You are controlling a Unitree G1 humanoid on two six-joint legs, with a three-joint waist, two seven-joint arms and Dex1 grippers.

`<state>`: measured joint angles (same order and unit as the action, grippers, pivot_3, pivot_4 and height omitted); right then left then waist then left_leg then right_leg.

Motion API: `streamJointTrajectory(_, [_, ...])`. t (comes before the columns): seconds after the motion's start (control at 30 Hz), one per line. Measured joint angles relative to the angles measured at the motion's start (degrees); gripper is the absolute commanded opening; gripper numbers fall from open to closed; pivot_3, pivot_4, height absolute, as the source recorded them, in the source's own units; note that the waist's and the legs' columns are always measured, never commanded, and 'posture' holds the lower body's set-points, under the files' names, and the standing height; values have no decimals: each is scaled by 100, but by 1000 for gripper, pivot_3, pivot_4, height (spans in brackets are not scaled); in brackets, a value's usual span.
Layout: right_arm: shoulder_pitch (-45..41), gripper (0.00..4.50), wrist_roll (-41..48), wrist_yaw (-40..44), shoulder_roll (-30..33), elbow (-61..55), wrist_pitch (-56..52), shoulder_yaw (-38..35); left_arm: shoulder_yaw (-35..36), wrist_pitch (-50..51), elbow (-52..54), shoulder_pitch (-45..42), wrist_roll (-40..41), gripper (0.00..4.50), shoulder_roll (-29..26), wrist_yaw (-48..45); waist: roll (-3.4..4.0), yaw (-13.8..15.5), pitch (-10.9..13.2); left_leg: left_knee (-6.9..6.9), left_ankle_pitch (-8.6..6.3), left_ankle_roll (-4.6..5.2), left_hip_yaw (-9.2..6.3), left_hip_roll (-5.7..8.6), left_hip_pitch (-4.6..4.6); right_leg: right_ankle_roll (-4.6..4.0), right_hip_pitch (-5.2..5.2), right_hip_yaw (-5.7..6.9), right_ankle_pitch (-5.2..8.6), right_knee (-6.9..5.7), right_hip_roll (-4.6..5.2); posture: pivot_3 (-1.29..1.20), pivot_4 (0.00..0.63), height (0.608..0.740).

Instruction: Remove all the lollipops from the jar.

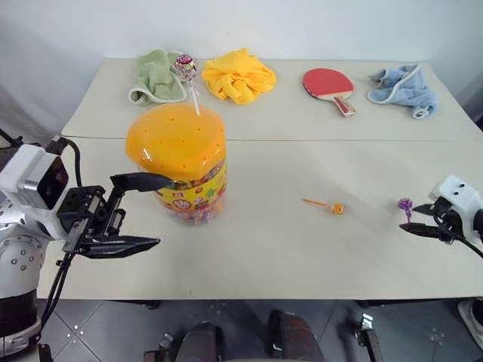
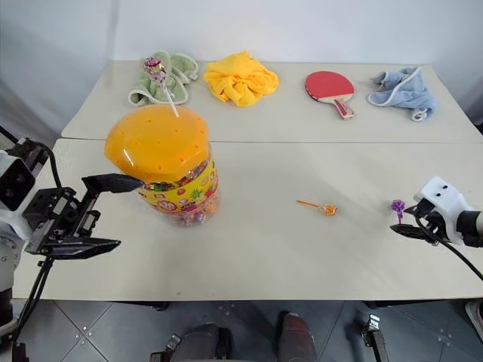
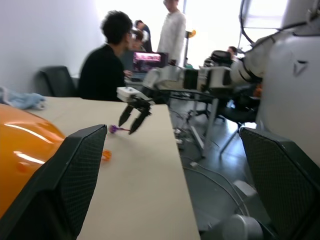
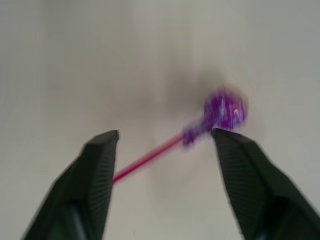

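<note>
Pale table [image 1: 302,249] (white wall [image 1: 302,26] behind)

Jar [image 1: 181,162] lid glossy orange plastic; table [image 1: 302,249] matt; towels [image 1: 238,75] soft cloth.

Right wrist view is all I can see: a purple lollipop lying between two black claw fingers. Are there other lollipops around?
Observer: Yes, an orange lollipop lies on the table, between the jar and your purple lollipop.
Visitor: So is the jar empty of lollipops?
Observer: No, a pink-wrapped lollipop stands with its stick in the jar's orange lid.
Visitor: And the other claw?
Observer: The left claw is open beside the jar.
</note>
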<state>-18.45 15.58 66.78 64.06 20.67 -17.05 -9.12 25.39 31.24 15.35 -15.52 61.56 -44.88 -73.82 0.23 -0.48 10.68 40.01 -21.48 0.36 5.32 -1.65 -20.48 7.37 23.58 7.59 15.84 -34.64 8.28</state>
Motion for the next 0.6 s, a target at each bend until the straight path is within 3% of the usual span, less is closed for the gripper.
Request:
streamJointTrajectory(0.03, [-199, 4442, 296, 115, -171, -78, -15, -192, 165, 7, 3, -2, 136, 4500, 136, 263, 0, -9, 0, 0, 0, 0, 0, -2, 3, 0, 0, -4, 0, 0, 0, 0, 150, 740])
streamJointTrajectory(0.13, [-972, 4442, 1368, 174, -875, -927, -524, -509, 567, 23, 13, 16, 573, 4500, 512, 1031, 0, -64, 0, 0, -1, -2, -15, -10, 11, -1, 1, -8, -1, -16, -5, 0, 150, 740])
streamJointTrajectory(0.27, [-1898, 4442, 2290, -251, -1636, -2029, -1409, -409, 977, -124, -66, 43, 661, 4500, 736, 1728, -1, -53, 0, 1, -6, -7, -16, -6, 10, -1, 1, 2, -1, -31, -4, 0, 150, 740])
streamJointTrajectory(0.4, [-2891, 4442, 2463, -1091, -2867, -2256, -1875, 133, 1180, -498, -476, 119, 289, 4500, 812, 1959, -4, -11, -2, 4, -10, -8, -9, -3, 7, -1, 8, 3, -1, -37, -5, 0, 150, 740])
streamJointTrajectory(0.6, [-3662, 4442, 2419, -1677, -3682, -2245, -2235, 676, 1188, -507, -525, 228, 224, 4500, 776, 1897, -5, 34, -2, 3, -20, -5, -18, 0, -4, -1, 13, 13, -1, -36, -6, 0, 150, 740])
